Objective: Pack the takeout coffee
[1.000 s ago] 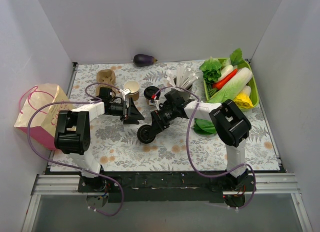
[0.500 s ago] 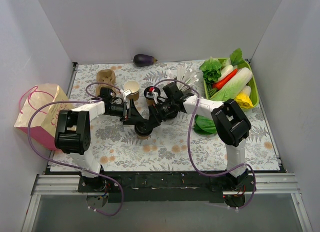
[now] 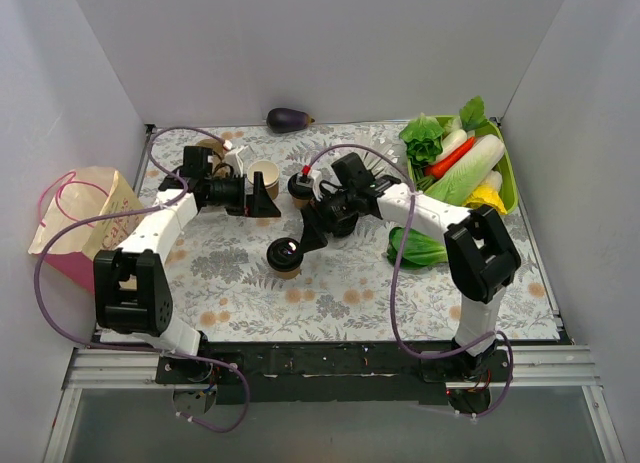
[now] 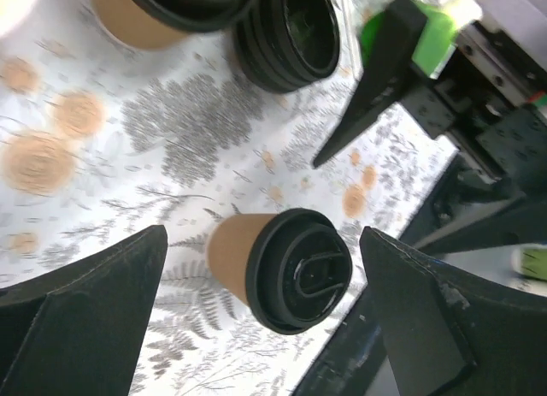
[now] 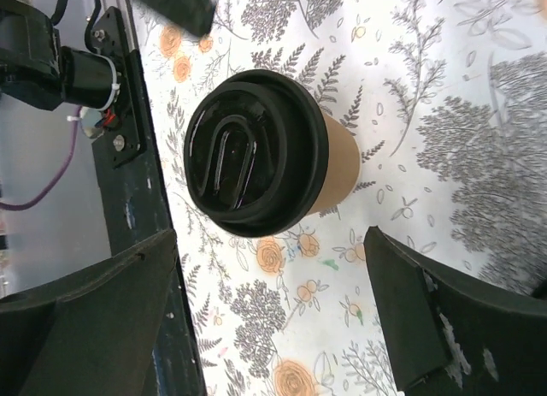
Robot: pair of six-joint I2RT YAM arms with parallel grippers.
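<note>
**Coffee stands free on the table, both grippers wide**

Nearest the arm bases is the coffee (image 3: 285, 255), upright on the flowered table (image 3: 330, 303), black lid on, brown wall showing below it. Nothing is touching it.

The right wrist camera looks down on that lid (image 5: 256, 161). The right gripper (image 5: 272, 233) has its jaws spread wide, a dark finger (image 5: 94, 319) on each side of the frame and bare table between them. From above, the right gripper (image 3: 310, 228) hangs just beyond the coffee, angled down toward it but not in contact.

The left gripper (image 3: 265, 196) sits farther back and to the left, clear of the coffee, pointing across the table. Its own camera shows its jaws just as wide. The coffee (image 4: 286, 268) lies low in that frame, between the two fingers (image 4: 85, 310) but past their tips, so it is not held.

Behind the left gripper is an open cup (image 3: 264, 173), white inside. Just to its right is another brown cup with a black lid on. The tan carrier (image 3: 210, 151) is half hidden by the left arm.

On the left edge the bag (image 3: 75, 228) leans against the wall. On the right a leafy green (image 3: 415, 248) lies on the table, with a green tray (image 3: 508, 163) of vegetables beyond it. At the back wall lies an eggplant (image 3: 290, 119).
</note>
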